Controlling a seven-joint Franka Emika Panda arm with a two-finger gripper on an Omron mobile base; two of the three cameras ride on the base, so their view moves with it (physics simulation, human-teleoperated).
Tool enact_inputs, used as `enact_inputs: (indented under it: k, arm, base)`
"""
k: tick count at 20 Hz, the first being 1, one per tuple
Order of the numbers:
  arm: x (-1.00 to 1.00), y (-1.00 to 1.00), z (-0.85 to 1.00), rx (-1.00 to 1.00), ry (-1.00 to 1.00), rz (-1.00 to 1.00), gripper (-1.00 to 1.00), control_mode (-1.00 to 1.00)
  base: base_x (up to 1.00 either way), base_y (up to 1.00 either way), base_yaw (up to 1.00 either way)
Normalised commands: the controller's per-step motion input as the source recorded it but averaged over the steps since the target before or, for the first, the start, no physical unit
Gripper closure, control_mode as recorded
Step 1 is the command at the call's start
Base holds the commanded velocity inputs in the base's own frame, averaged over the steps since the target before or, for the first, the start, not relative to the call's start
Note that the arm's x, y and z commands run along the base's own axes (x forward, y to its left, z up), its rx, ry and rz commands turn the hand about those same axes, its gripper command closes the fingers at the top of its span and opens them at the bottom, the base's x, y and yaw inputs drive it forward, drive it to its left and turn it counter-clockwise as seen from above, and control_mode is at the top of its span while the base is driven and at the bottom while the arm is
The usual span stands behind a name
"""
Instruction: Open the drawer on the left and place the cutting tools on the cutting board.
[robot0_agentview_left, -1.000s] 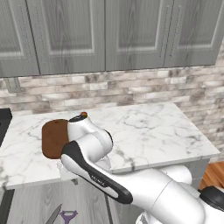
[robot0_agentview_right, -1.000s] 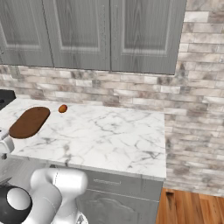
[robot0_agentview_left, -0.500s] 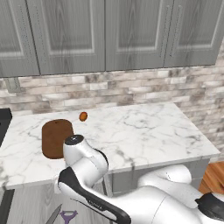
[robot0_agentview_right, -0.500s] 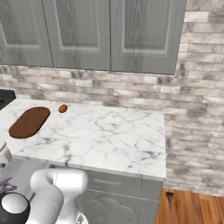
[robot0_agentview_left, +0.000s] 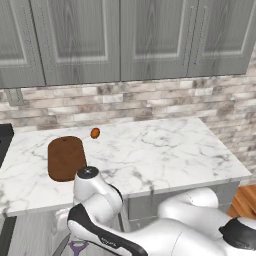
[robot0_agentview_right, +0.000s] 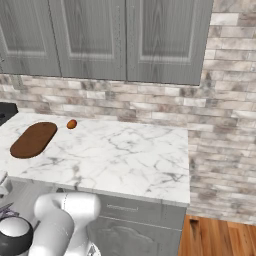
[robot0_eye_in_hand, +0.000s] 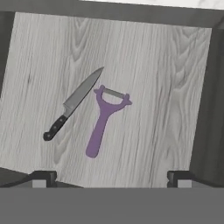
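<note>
Drawer (robot0_eye_in_hand: 144, 78): open, and both cutting tools lie flat on its grey floor.
Cutting board (robot0_agentview_left: 65, 157): up on the counter, bare.
Knife (robot0_eye_in_hand: 73, 103): slim, stiff, probably slippery; dark handle lower left, tip upper right.
Peeler (robot0_eye_in_hand: 103, 119): light and rigid; take the stem, head points up.
Gripper (robot0_eye_in_hand: 111, 177): hovering above, fingertips spread wide, holding nothing.
</note>
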Motion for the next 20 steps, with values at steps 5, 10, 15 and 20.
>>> enact_inputs:
  k: [5, 10, 15, 20]
  arm:
    - [0.0, 0.23, -0.43, 0.0, 0.15, 0.01, -1.0, -1.0]
    - [0.0, 0.23, -0.49, 0.0, 0.08, 0.0, -1.0, -1.0]
    - [0.0, 0.19, -0.29, -0.01, 0.0, 0.0, -1.0, -1.0]
    - [0.0, 0.13, -0.26, -0.03, 0.0, 0.0, -1.0, -1.0]
  base:
    - [0.0, 0.0, 0.0]
    - [0.0, 0.0, 0.0]
    - [0.0, 0.0, 0.0]
    - [0.0, 0.0, 0.0]
